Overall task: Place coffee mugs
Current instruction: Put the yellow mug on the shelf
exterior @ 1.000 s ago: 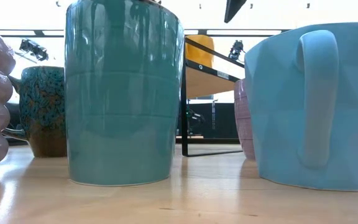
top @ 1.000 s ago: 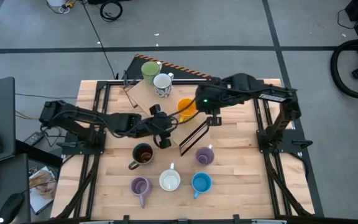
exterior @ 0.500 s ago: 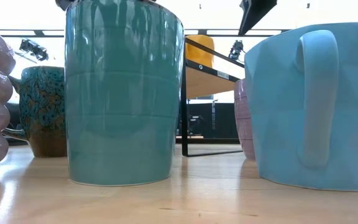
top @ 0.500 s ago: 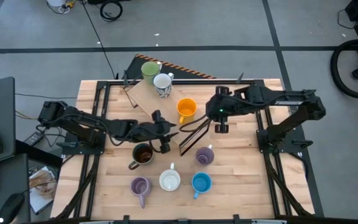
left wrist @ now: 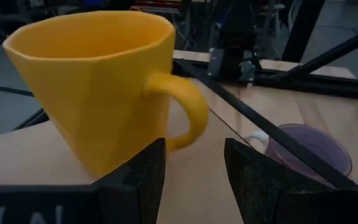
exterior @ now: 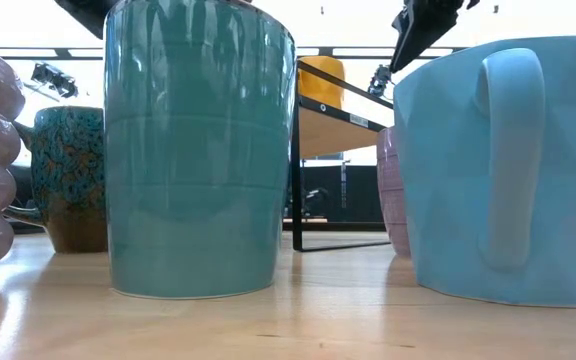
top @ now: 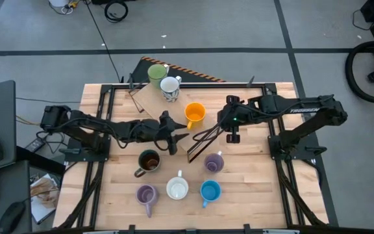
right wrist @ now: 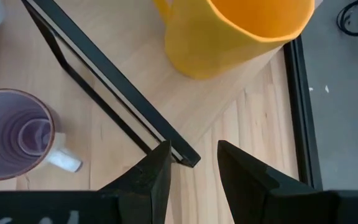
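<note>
Both grippers have their fingers spread, with nothing between them. Left gripper (top: 172, 133) hangs over the middle of the table, just beside the shelf (top: 149, 97), and its wrist view shows the orange mug (left wrist: 104, 81) close ahead, handle turned to the side. Right gripper (top: 232, 127) is on the other side of the orange mug (top: 195, 114), near it but apart, above the dark frame (top: 203, 142) that carries the shelf board.

3 mugs stand on the shelf: the green mug (top: 156, 73) at the far end, the patterned white mug (top: 170, 87) just beside it, and the orange one at the near end.

5 mugs stand on the table (top: 252, 188) in front. The brown mug (top: 149, 161) and 1 lavender mug (top: 213, 162) are nearer to the shelf. The second lavender mug (top: 146, 194), the white mug (top: 177, 189) and the blue mug (top: 210, 191) make a row near the front edge.
</note>
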